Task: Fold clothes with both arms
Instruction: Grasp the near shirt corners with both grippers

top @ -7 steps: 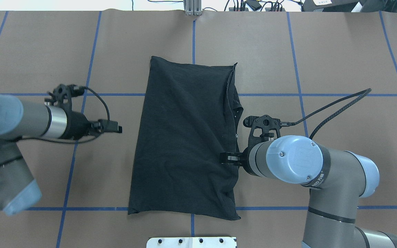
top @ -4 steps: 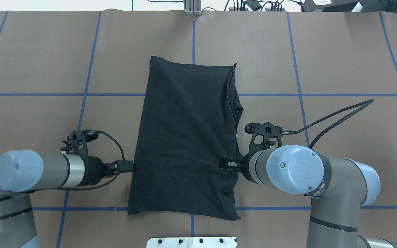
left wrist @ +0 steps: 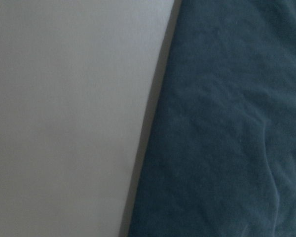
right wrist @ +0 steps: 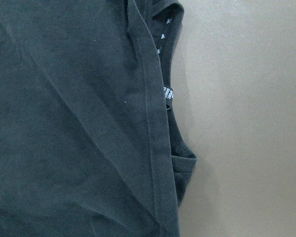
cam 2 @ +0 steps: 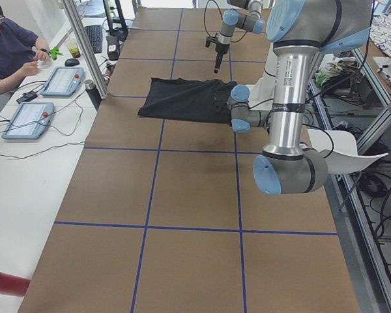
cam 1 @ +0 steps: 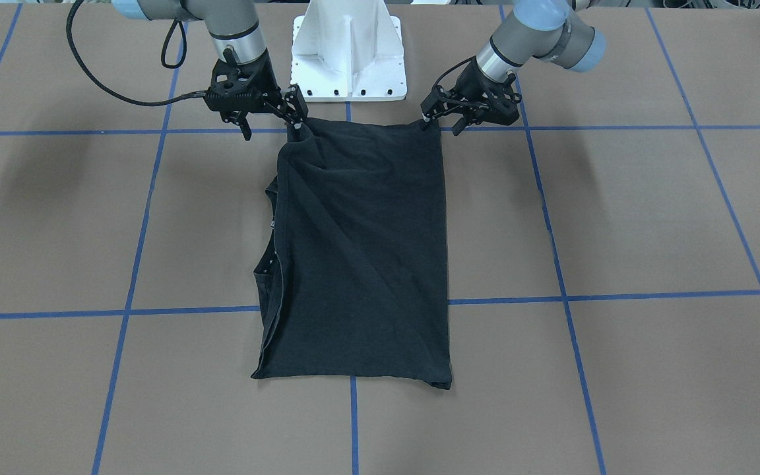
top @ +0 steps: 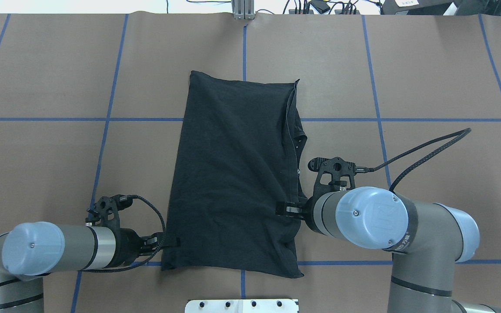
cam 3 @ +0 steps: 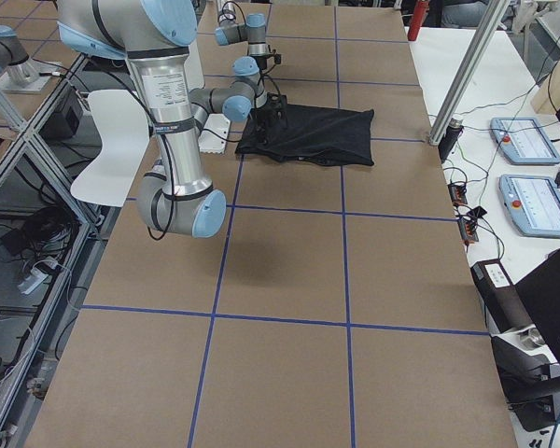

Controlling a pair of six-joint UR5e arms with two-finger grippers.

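The black T-shirt [top: 233,174] lies folded lengthwise in a long strip in the table's middle; it also shows in the front view [cam 1: 360,251]. Its graphic is hidden. My left gripper [top: 172,241] is low at the shirt's left edge by the near corner, seen in the front view [cam 1: 427,115] too. It is open. The left wrist view shows only cloth [left wrist: 227,123] and table, close up. My right gripper [top: 282,209] is over the shirt's right edge, jaws apart and holding nothing. The right wrist view shows the hem and collar label [right wrist: 167,93].
The white pedestal base [cam 1: 347,59] stands just behind the shirt's near edge. Blue tape lines [top: 107,119] grid the brown table cover. A seated operator [cam 2: 6,45] and control tablets [cam 2: 27,119] are beyond the table's far side.
My left arm has swung toward the robot's side and in to the shirt's near left corner. My right gripper has shifted slightly toward the robot. The shirt has not moved.
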